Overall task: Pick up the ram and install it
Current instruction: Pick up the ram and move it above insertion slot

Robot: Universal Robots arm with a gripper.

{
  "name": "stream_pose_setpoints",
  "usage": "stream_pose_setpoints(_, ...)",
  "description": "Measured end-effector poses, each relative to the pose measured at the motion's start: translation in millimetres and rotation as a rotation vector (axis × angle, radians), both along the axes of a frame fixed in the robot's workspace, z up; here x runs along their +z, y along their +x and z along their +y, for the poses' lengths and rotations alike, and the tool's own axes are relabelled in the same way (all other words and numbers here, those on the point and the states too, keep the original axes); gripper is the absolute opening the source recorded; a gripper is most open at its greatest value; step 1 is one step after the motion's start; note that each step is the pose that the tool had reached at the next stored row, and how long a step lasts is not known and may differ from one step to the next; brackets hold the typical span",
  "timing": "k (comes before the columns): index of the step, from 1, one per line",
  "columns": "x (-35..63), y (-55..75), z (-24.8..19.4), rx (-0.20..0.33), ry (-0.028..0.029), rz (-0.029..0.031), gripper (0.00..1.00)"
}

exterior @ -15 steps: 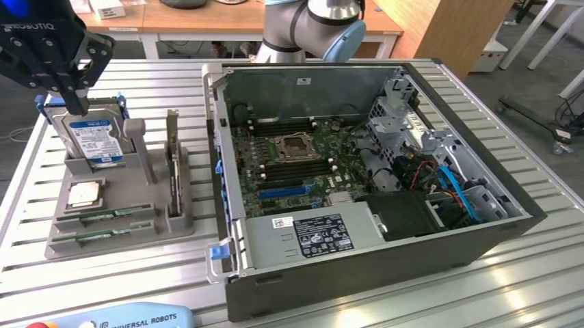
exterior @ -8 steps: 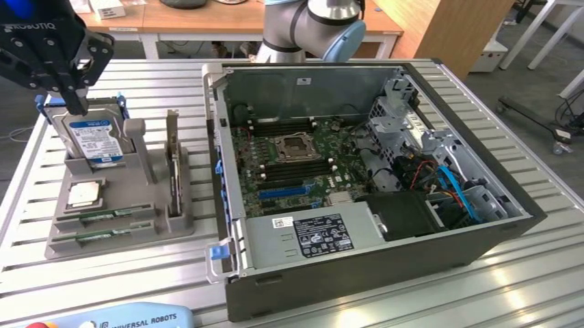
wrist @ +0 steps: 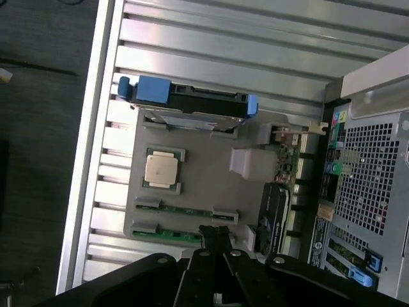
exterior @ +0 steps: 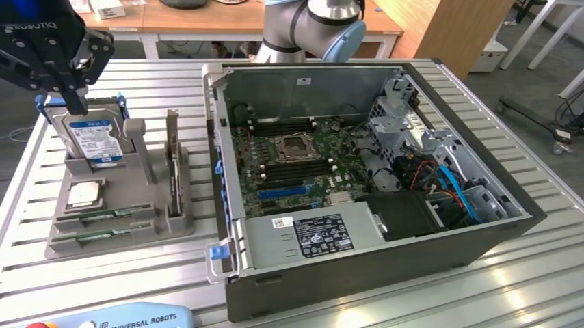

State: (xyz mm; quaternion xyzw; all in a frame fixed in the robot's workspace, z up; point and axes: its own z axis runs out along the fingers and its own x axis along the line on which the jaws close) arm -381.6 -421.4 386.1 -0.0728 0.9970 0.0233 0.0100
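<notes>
One end of a thin green circuit-board ram stick behind the black pincer, its chips indistinct.

Record slatted aluminium table, ribs running from the exterior view's left to its right, glare on the slats at the near right. Find two large items directly on it. Toward the exterior view's left: grey moulded fixture, base flat on the slats. Toward centre and right: dark computer case, lying on its side, open face up, covering much of the table. Place fixture and case just beside each other; cannot tell whether touching. Note blue-and-white pendant lettered UNIVERSAL ROBOTS at the near edge, cut by the frame; cannot tell whether resting on the slats.
</notes>
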Motion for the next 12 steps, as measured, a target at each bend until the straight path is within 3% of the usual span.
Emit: stream_pose_setpoints(12, 0.0, 0.0, 0.0, 0.194, -0.0002, 0.0001, 0.10)
